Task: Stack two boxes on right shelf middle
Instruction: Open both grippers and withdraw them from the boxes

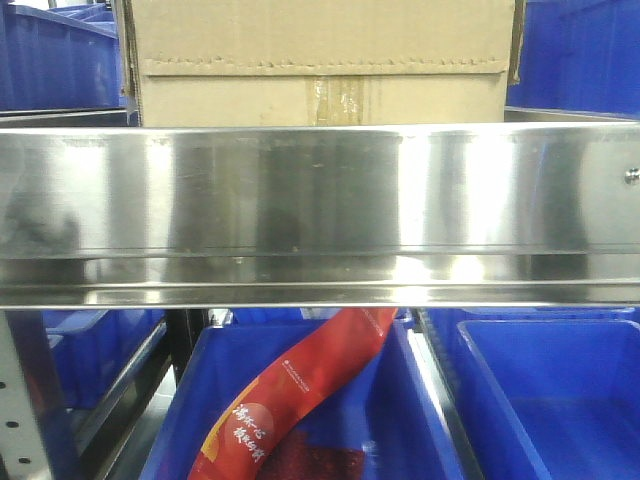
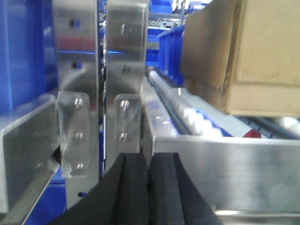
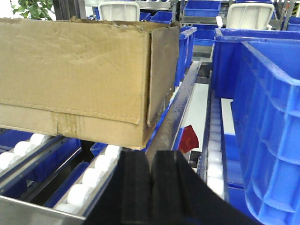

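A plain brown cardboard box [image 1: 320, 60] with a jagged flap and a clear-taped seam sits on the steel shelf tier, behind its broad mirror-like front lip [image 1: 320, 210]. It also shows in the left wrist view [image 2: 243, 56] and in the right wrist view [image 3: 89, 75], resting on white rollers. I see only one box. My left gripper [image 2: 149, 161] is shut and empty, at the shelf's left front corner by the uprights. My right gripper [image 3: 151, 157] is shut and empty, just in front of the box's right near corner.
Blue plastic bins stand left [image 1: 55, 55] and right [image 1: 580, 55] of the box, and a large one is close on the right [image 3: 262, 108]. Lower bins [image 1: 550, 400] hold a red packet [image 1: 300, 390]. Perforated steel uprights [image 2: 77, 93] stand at the left.
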`<control>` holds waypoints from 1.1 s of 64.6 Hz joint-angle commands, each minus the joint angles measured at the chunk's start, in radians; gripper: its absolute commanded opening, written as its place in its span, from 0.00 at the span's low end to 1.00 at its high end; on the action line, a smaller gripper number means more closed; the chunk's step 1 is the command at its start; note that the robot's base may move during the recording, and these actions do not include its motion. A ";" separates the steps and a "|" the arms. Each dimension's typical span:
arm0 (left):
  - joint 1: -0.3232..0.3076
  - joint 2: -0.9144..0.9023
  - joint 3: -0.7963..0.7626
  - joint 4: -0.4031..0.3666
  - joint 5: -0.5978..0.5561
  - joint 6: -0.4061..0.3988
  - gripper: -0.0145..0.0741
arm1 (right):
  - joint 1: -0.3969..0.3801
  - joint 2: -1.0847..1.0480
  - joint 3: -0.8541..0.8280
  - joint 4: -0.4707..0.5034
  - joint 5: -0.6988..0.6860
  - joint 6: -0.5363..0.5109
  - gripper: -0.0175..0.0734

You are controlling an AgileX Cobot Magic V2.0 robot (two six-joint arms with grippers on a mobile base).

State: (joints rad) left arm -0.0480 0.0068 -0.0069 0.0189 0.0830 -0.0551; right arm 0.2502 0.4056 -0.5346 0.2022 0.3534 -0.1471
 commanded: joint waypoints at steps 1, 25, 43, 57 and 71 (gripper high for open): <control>0.006 -0.007 0.007 -0.007 -0.054 0.002 0.04 | -0.004 -0.008 0.004 -0.008 -0.023 -0.004 0.02; 0.006 -0.007 0.007 -0.007 -0.057 0.002 0.04 | -0.004 -0.008 0.004 -0.008 -0.023 -0.004 0.02; 0.006 -0.007 0.007 -0.007 -0.057 0.002 0.04 | -0.004 -0.008 0.004 -0.008 -0.023 -0.004 0.02; 0.006 -0.007 0.007 -0.007 -0.057 0.002 0.04 | -0.004 -0.007 0.008 -0.008 -0.025 -0.004 0.02; 0.006 -0.007 0.007 -0.007 -0.057 0.002 0.04 | -0.064 -0.024 0.047 -0.042 -0.044 0.017 0.02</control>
State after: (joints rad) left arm -0.0464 0.0053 0.0020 0.0170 0.0467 -0.0551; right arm 0.2177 0.4010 -0.5103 0.1872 0.3495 -0.1430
